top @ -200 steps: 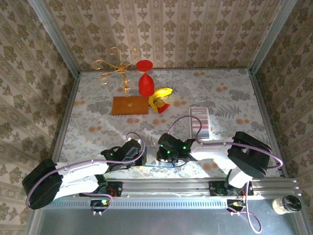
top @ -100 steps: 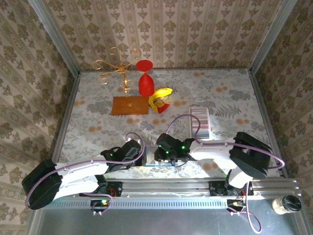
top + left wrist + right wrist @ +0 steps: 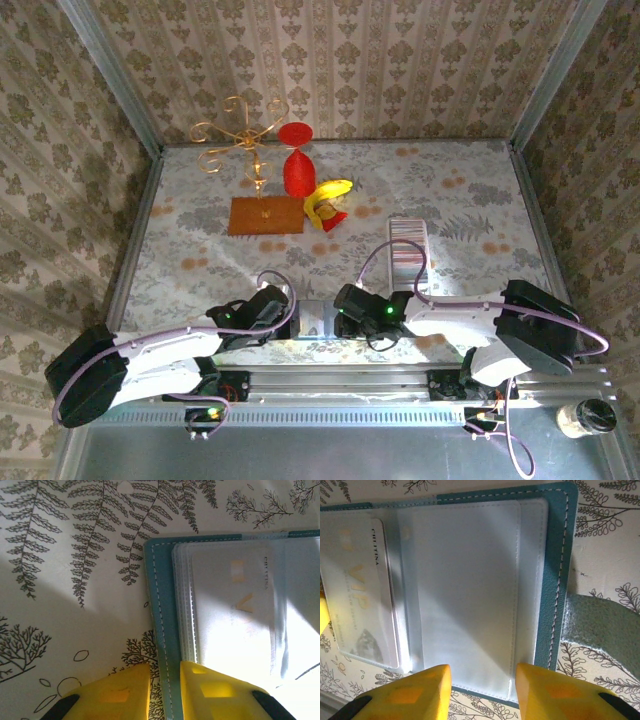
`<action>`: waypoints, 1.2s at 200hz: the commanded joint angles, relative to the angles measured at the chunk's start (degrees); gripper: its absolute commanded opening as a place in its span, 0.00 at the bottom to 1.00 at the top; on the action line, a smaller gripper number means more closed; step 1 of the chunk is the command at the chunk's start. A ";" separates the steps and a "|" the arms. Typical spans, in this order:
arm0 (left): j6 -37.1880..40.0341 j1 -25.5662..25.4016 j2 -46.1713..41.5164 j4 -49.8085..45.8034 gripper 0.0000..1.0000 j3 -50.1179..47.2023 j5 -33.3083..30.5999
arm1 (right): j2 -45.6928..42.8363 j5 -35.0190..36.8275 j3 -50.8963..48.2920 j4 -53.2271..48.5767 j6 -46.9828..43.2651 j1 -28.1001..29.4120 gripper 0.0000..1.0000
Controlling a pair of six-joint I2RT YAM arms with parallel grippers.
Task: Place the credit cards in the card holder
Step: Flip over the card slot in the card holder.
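Position of the card holder (image 3: pixel 316 318): lies opened flat on the table (image 3: pixel 200 240) close to its near edge, between the two grippers.
Long axis of holder: runs left to right, parallel to the near table edge. There is a stitched teal border at each end and clear pockets face up.
Position of the credit card (image 3: pixel 360 610): a pale card with gold VIP lettering, seated inside a clear pocket on the half nearer the left arm.
Long axis of card: crosswise to the holder's length, with one long edge toward the middle of the holder. The small print along that edge reads sideways in both wrist views.
State of left gripper (image 3: pixel 165 667): fingers narrowly apart, straddling the teal border at the holder's left end. One finger is over the tablecloth, the other over the pocket edges. Whether they pinch the border cannot be told.
State of right gripper (image 3: pixel 483 667): fingers well apart over the holder's right half, either side of a vacant clear pocket, gripping nothing.
Teal flap (image 3: pixel 605 630): blurred, projecting from the holder's right end onto the cloth.
Striped tray (image 3: pixel 408 250): farther back on the right, long axis pointing away from the arms, well apart from the holder.
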 commanded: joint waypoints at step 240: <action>-1.46 -1.17 -2.44 -2.70 0.22 -0.49 -2.57 | 1.03 0.10 4.23 12.46 0.29 2.65 0.44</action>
